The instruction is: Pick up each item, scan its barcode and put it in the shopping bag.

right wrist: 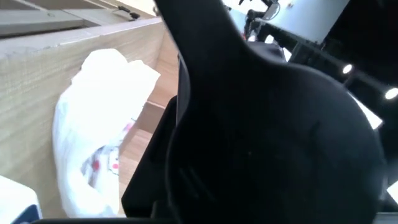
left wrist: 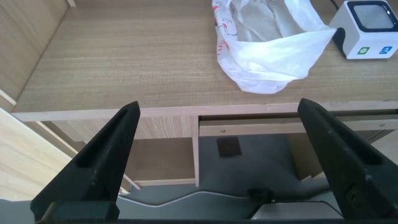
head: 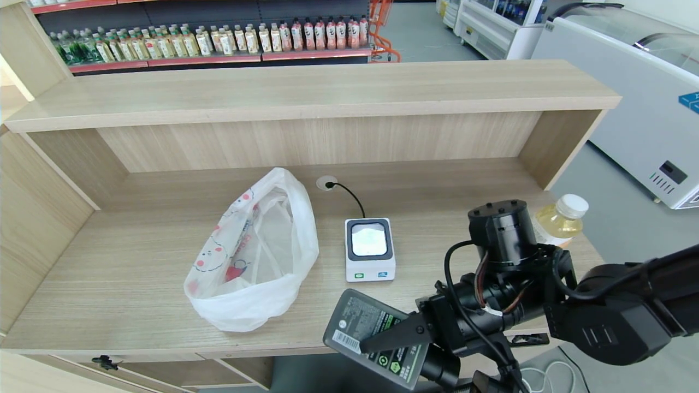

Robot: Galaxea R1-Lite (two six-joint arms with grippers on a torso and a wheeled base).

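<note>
My right gripper (head: 377, 344) is shut on a dark grey flat package (head: 357, 322) with a white barcode label, held tilted over the counter's front edge, in front of the scanner. The same package (right wrist: 249, 124) blocks most of the right wrist view. The white scanner box (head: 369, 248) with its dark-framed window sits mid-counter. Left of it lies the white shopping bag (head: 256, 256) with a red cartoon print, mouth open. My left gripper (left wrist: 217, 168) hangs open and empty below the counter's front edge, facing the bag (left wrist: 267, 50) and scanner (left wrist: 367, 28).
A bottle of yellow drink (head: 560, 221) with a white cap stands at the counter's right end, behind my right arm. A raised wooden ledge (head: 306, 93) and side walls enclose the counter. The scanner's black cable (head: 349, 194) runs to a hole at the back. A drawer front (left wrist: 249, 127) sits under the counter.
</note>
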